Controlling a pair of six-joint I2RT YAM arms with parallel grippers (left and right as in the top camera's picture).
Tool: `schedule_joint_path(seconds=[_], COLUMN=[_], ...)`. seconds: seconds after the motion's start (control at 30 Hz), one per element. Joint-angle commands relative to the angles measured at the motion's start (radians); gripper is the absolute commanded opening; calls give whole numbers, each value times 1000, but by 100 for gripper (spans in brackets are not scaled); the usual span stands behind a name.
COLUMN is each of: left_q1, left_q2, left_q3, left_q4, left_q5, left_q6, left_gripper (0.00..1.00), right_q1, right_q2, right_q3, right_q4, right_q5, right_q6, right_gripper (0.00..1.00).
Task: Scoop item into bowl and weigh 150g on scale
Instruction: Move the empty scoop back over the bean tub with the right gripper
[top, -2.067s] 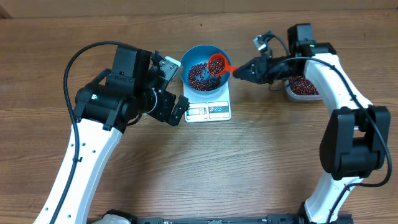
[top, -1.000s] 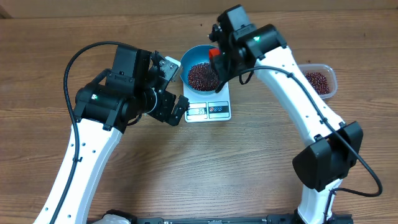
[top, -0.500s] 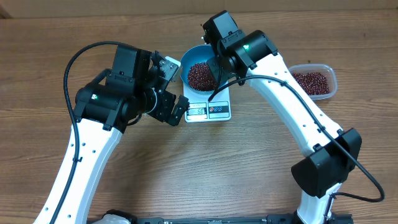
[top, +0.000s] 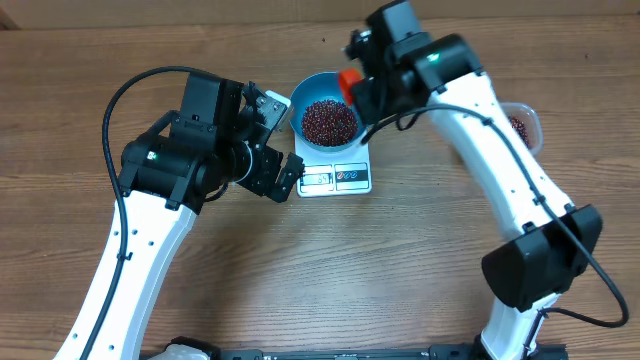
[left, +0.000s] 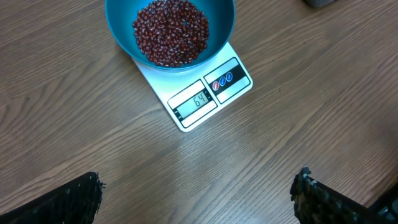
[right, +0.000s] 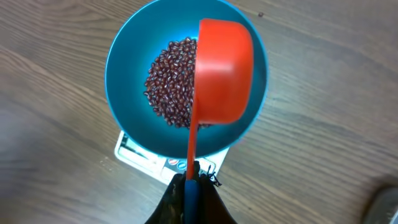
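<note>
Above the round blue bowl (right: 119, 70), the orange plastic scoop (right: 225, 68) is pinched by its thin handle in the right tool (right: 191, 194); the left tool (left: 196, 202) is spread wide, empty. In that bowl, the tiny red-brown beans (right: 165, 93) (light, rolling) are judged spill-prone.

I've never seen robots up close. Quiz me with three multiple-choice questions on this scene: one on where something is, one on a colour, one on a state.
1. The blue bowl stands: A) on the white scale B) on a shelf C) on a stove.
2. The scoop is: A) green B) orange-red C) white.
3. The left gripper is: A) shut on the bowl B) shut on the scoop C) open, empty.
Answers: A, the scale's panel shows beneath the bowl; B, the right gripper holds it above the beans; C, its fingers stand wide apart.
</note>
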Motion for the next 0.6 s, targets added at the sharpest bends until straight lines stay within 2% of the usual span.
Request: schedule_joint_path(seconds=[0.0,0.17,0.43,0.57], left_q1=[-3,-3,-3,-3], left_q2=[-5,-5,-5,-5], left_q3=[19,19,19,19], left_q4=[0,0,0,0], left_q5=[15,15,15,15], left_q6=[19,19,19,19], left_gripper=[100,100,99,100], right_q1=[-95,-257,-545,-638], right_q2=[-74,-114,-137,-134], right_q3=[34,34,30,-2], right_q4=[-21,-101,-263,-271], right_q5=[-233,-345,-339,-272], right_q6=[-36,-65,-141,-140], right_gripper=[4,4,4,4])
